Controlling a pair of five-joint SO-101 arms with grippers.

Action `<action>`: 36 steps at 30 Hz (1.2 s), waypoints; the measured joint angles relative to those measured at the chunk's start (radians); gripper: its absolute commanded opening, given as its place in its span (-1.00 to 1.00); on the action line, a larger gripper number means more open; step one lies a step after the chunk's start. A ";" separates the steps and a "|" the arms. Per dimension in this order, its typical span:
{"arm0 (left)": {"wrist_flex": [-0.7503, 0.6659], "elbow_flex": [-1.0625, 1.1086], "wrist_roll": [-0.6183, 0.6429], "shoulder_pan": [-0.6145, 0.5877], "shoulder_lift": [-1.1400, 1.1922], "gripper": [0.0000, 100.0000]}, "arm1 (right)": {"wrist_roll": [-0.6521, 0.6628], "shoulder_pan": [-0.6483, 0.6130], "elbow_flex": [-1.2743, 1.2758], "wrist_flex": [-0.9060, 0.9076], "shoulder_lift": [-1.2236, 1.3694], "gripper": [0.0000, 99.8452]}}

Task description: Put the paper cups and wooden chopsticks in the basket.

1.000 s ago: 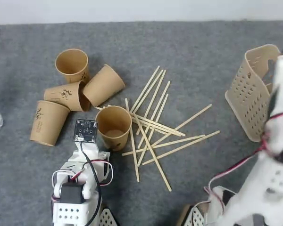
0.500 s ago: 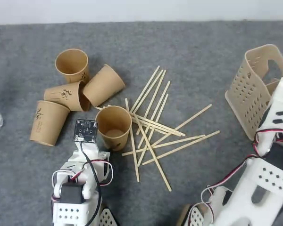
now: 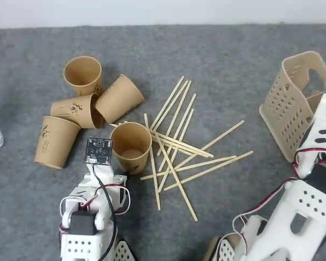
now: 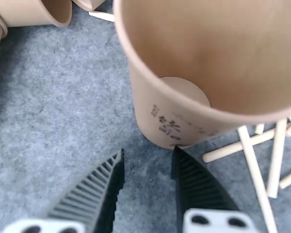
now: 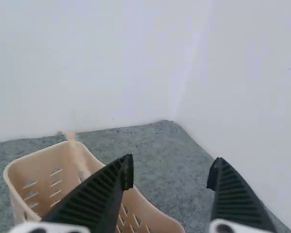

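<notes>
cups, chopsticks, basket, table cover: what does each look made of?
Cups: brown kraft-look paper, matte, thin rolled rim, dark print on the wall.
Chopsticks: pale bare wood, possibly bamboo; matte, no coating visible.
Basket: probably moulded beige plastic; smooth walls with rows of slots.
Table cover: grey felt or low-pile carpet, going by its fuzzy texture.

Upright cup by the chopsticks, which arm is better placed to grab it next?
Left. Its hand is open and low, right in front of the cup. The right hand is open too, but it sits over by the basket, well away from that cup.
</notes>
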 measured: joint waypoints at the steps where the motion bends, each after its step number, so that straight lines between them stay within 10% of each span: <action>1: 0.000 0.000 0.000 0.000 0.000 -0.66 | 0.000 0.000 0.000 0.002 0.000 -0.55; 6: 0.000 0.000 0.000 0.000 0.000 -0.66 | 0.012 -0.098 -0.141 0.218 0.000 -0.57; 18: 0.000 0.000 0.000 0.000 0.000 -0.66 | 0.411 -0.839 -0.480 0.977 0.316 -0.57; 36: 0.000 0.000 0.000 0.000 0.000 -0.66 | 0.473 -1.000 -0.517 0.744 1.109 -0.57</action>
